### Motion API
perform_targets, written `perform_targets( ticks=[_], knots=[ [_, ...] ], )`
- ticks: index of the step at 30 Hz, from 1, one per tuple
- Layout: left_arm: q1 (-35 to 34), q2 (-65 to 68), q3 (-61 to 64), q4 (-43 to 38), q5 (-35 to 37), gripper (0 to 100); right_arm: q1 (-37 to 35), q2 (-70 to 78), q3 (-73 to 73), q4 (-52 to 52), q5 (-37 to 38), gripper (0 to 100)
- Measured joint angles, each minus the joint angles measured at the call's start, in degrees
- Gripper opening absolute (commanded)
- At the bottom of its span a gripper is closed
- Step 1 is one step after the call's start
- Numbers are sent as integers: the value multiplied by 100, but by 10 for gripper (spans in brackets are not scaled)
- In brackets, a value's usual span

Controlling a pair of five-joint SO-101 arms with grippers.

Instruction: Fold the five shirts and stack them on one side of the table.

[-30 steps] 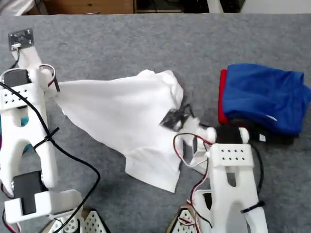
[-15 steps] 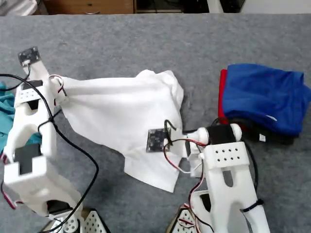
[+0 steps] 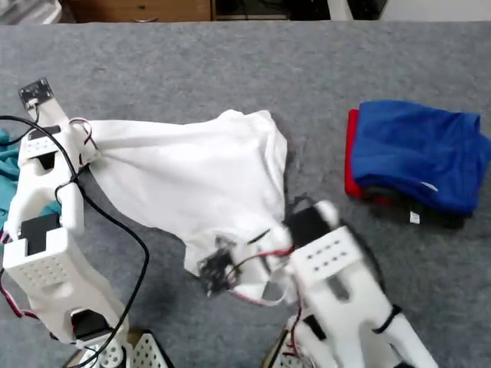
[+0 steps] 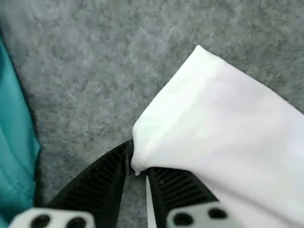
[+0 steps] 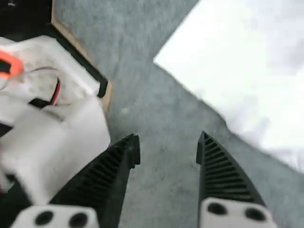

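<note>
The crumpled white cotton shirt (image 3: 192,180) lies spread on the grey felt bench (image 3: 230,69). The left pincer (image 4: 137,167) is clenched on one shirt corner. The right pincer (image 5: 167,147) hangs released just beside the shirt's hem. A folded blue-topped shirt pile (image 3: 418,149) sits apart from the shirt.

A wooden drawer cabinet (image 3: 142,10) stands at the far edge, a dark unit (image 3: 261,8) just beside it.

Grey felt table (image 3: 230,69), wooden cabinet (image 3: 138,9) behind
</note>
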Motion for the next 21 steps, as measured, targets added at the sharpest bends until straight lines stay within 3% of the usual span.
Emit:
perform_targets(
  ticks=[8,21],
  knots=[
    [0,9,-9,0,0,22,-1785,0,923,-1055,-897,209],
    [0,9,-9,0,0,22,-2031,0,1644,-1829,-1011,209]
  ],
)
